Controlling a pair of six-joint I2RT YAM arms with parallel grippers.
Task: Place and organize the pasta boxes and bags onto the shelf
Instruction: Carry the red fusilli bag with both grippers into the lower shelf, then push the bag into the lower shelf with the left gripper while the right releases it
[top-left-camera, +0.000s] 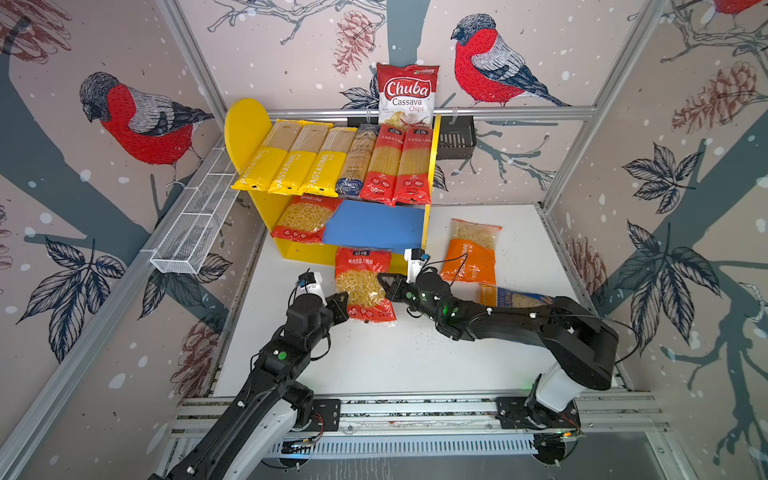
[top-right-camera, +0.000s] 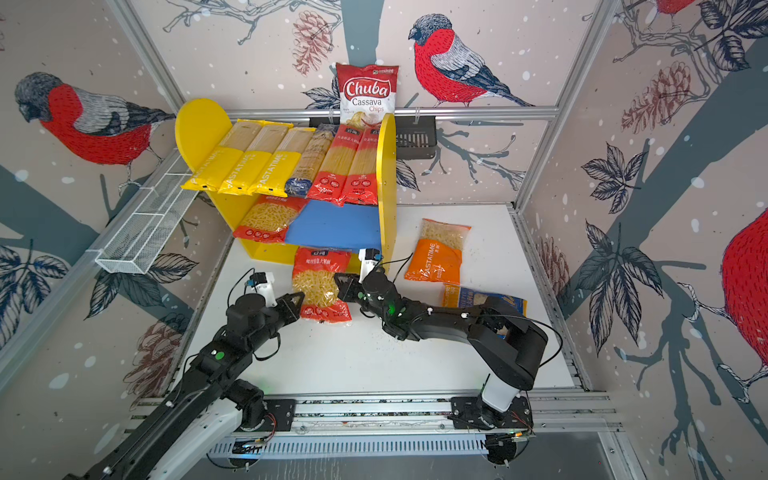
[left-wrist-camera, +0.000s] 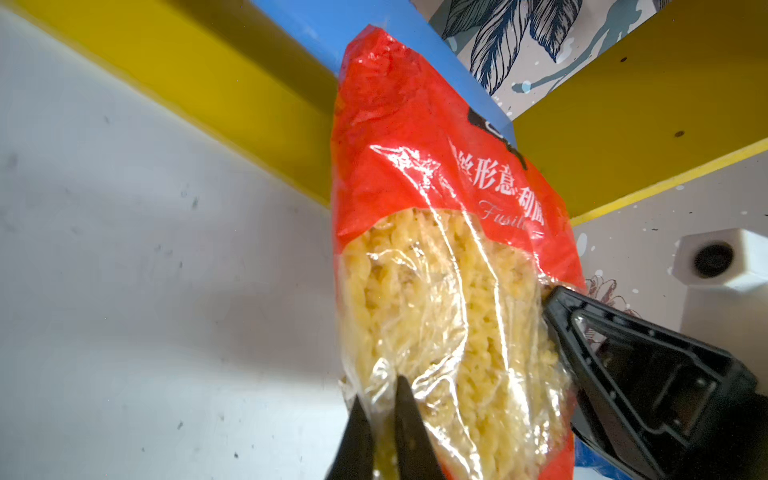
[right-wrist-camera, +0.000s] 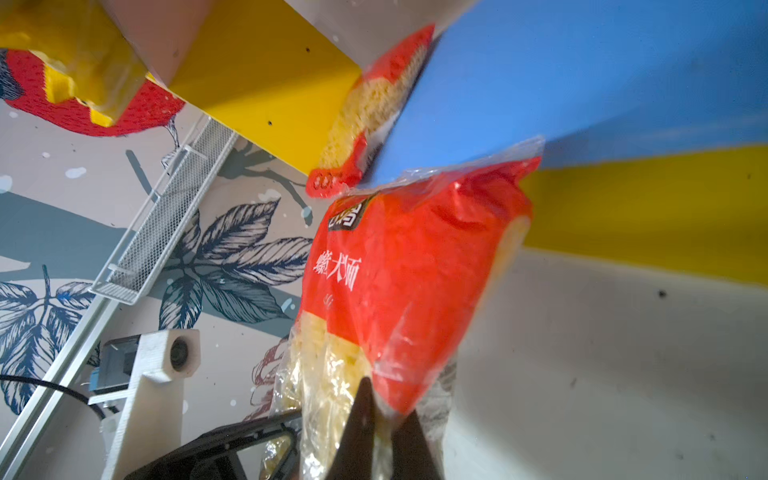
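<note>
Left wrist view puts the left hand (left-wrist-camera: 380, 397) clenched on a thin fold of clear film at one long edge of the red fusilli bag (left-wrist-camera: 436, 270). The right wrist view shows the right hand (right-wrist-camera: 386, 403) nipped onto the opposite edge in the same way. From where I stand the bag sits between the two hands over the white bench (top-left-camera: 395, 357); whether it rests there or hangs just clear I cannot tell. Its long axis runs from the robot's side toward the shelf (top-left-camera: 434, 174), leaning slightly, printed face up. The red-labelled end leads and reaches the yellow base, just under the blue lower board (top-left-camera: 374, 226); the other red end trails. My worry is the grip: both hands seem to hold only loose film, so it could slip or tear, and the loose pasta could sag between them. If one arm leads, the bag would twist, and its floppy front end could catch on the board's front edge and fold under. Further in, a second red bag (top-left-camera: 303, 218) already fills the left of that board, so a drift that way would shove it. The long packs (top-left-camera: 332, 162) overhang the upper board's front, where a rising wrist might clip them.
</note>
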